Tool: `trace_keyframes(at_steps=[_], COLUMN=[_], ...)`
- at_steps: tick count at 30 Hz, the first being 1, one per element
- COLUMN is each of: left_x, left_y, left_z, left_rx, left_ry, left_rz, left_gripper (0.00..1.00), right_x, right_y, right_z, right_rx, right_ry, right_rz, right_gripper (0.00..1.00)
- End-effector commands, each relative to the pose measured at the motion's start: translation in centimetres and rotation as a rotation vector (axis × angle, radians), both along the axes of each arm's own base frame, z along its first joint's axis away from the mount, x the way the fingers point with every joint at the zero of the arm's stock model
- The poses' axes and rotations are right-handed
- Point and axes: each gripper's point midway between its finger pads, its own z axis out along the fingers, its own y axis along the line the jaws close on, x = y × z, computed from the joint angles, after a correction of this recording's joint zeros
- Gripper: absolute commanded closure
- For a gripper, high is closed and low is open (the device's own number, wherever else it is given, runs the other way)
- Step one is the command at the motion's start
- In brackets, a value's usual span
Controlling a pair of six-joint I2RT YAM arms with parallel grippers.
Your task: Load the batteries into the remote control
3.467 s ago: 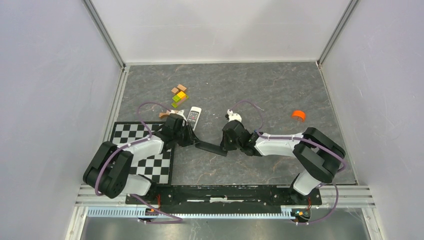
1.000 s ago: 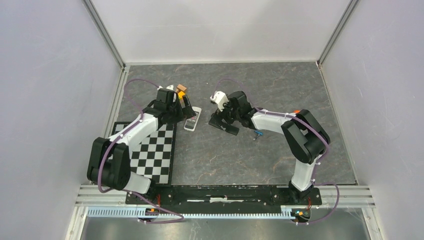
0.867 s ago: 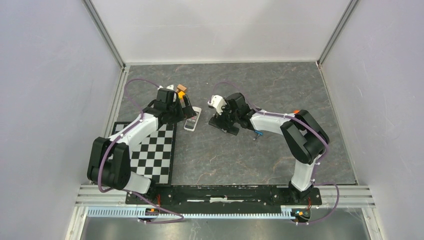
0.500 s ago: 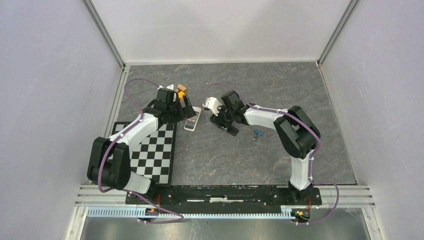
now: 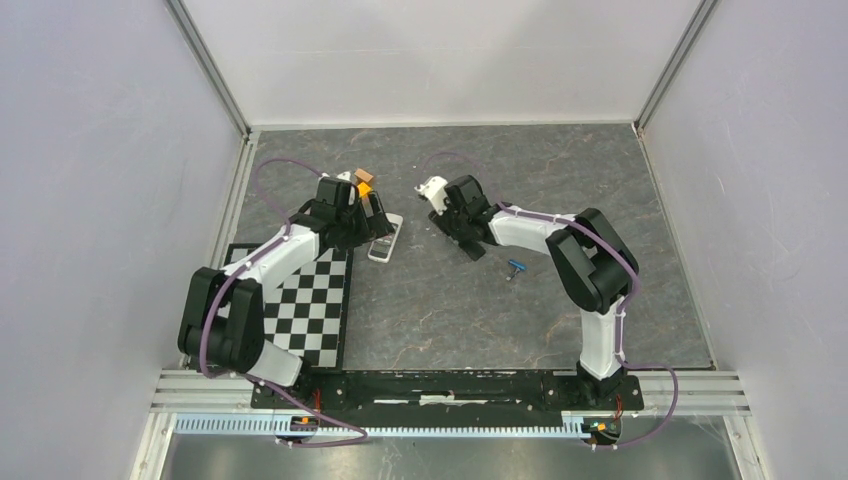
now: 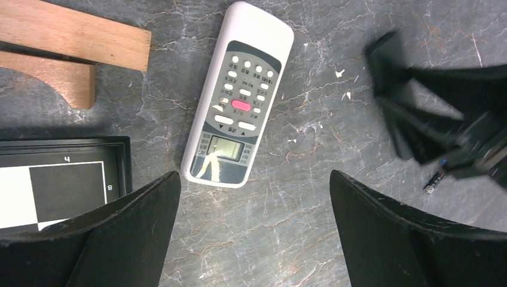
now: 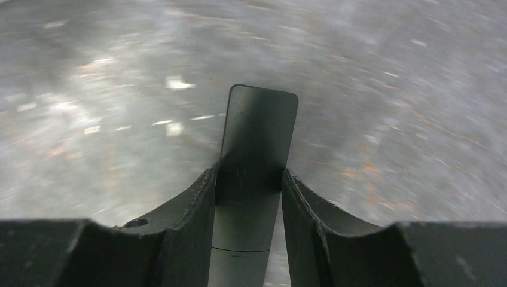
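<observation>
The table (image 6: pixel 335 78) is seen as a matt grey, stone-look surface with pale veins. Ahead of the left tool (image 6: pixel 254 179), the remote control (image 6: pixel 237 95) is shown in smooth white plastic, its display glossy with a reflection. The wooden blocks (image 6: pixel 72 42) beside it are bare and grained. The black bar (image 7: pixel 257 137) pinched in the right tool (image 7: pixel 249 173) is matt and smooth.

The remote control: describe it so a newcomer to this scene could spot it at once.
Find the black-and-white checkerboard on the grey table's left. Beside its far right corner, near wooden blocks, lies the remote control. It alone is white, with a grey button face, one pink button and a small screen.
</observation>
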Motion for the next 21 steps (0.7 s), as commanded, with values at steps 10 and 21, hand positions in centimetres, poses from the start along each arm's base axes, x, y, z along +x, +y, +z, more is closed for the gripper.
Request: trace_keyframes(at_steps=[10,21], left_x=[3.2,4.4], left_y=[-2.5,-2.3], left_z=[1.0,-3.2], left_rx=[0.000,0.160], left_ry=[-0.057,-0.010], left_rz=[-0.071,-0.102], left_gripper=[0.00,0.00], right_x=[11.3,11.1], right_y=[-11.6,-10.2], right_z=[2.9,5.7], right_rx=[-0.034,0.226], right_ry=[-0.267,-0.174], right_rz=[-0.614,-0.540], right_gripper=[0.64,0.23])
